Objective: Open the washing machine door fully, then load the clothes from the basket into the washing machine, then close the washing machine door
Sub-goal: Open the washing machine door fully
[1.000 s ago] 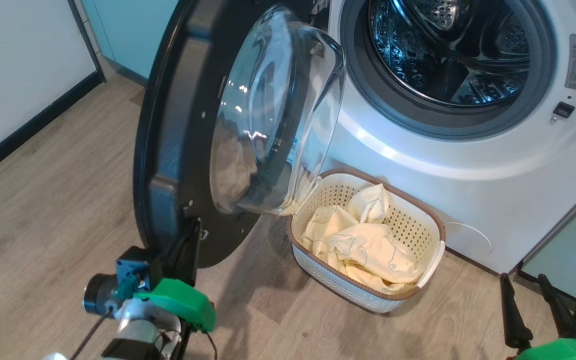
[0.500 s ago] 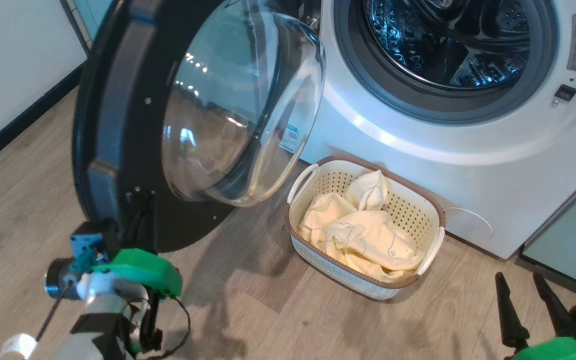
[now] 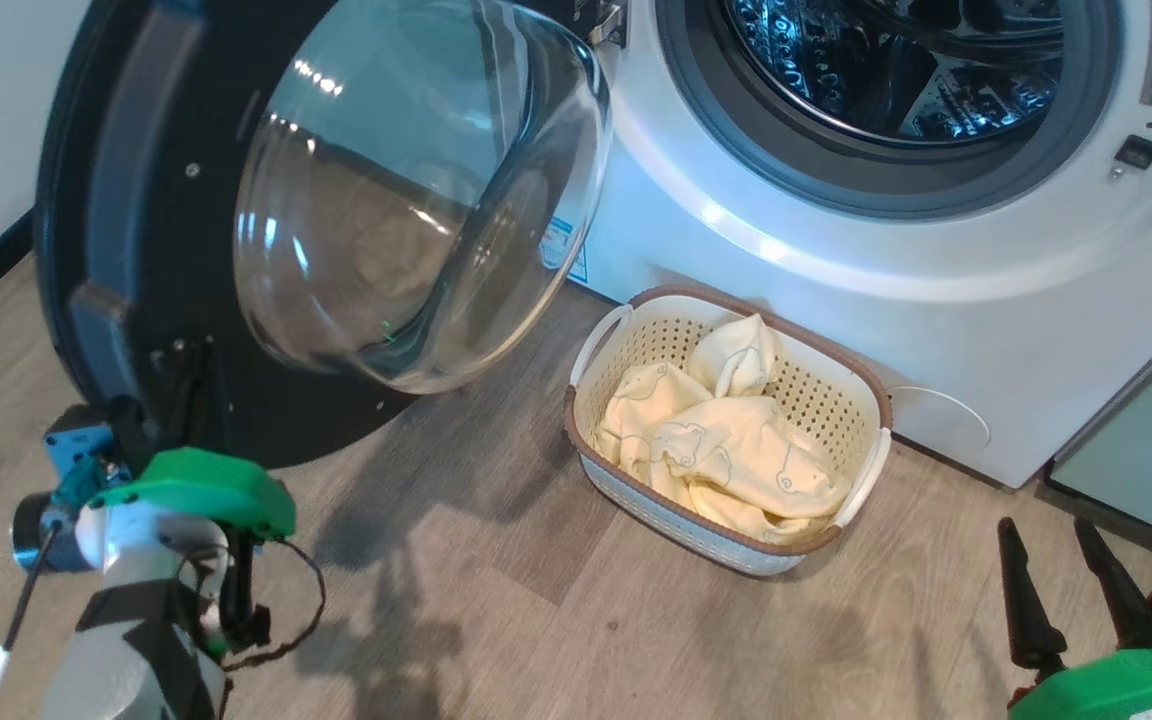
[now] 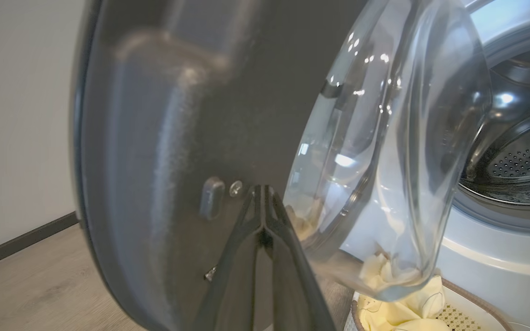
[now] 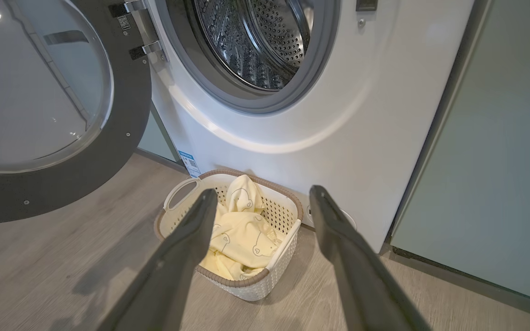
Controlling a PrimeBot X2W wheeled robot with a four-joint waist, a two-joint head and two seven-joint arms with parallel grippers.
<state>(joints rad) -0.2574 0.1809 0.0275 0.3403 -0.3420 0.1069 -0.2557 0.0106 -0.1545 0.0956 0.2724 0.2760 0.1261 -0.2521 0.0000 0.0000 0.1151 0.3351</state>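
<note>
The washer door (image 3: pixel 116 200) stands wide open on the left of the washer (image 3: pixel 836 300). The left claw (image 4: pixel 261 189) is pinched shut, tips right up against the door's black inner face, low down beside the glass bowl (image 3: pixel 406 200). The basket (image 3: pixel 876 410) of yellow clothes (image 3: pixel 736 460) sits on the floor (image 3: pixel 496 600) in front of the washer, and the right claw (image 3: pixel 1044 527) is spread open and empty, near it on the right.

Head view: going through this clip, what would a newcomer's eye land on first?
First, the washing machine door, standing wide open at upper left, its bulging glass bowl catching reflections. Beside it, the washing machine shows its shiny perforated drum at top right. On the floor in front sits the basket, holding pale yellow clothes.
</note>
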